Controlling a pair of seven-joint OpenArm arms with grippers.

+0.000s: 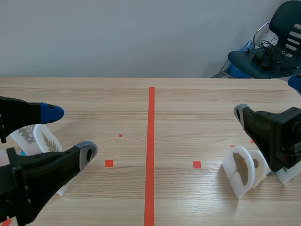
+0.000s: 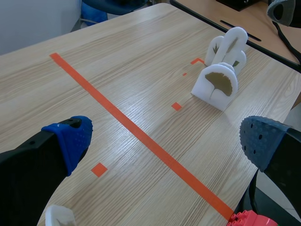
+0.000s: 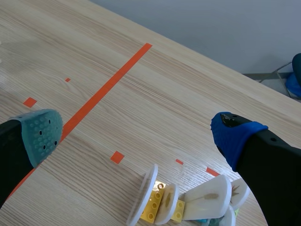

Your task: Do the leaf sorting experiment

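Both arms are chunky matte black. The left tool [image 1: 69,133] has thick black fingers, one tipped with a bright blue pad [image 1: 51,112], the other grey. The right tool [image 3: 137,135] wears a teal pad [image 3: 41,136] with small holes, and a blue one.

The left gripper [image 1: 69,133] is raised at the scene's left edge, fingers wide apart; the right gripper [image 3: 136,129], at right, likewise gapes.

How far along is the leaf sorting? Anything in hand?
Done: nothing I can confirm; leaf cards stand in two groups, the left cards and the right cards. In hand: nothing; left gripper and right gripper are open and empty. Left: seemingly all the sorting.
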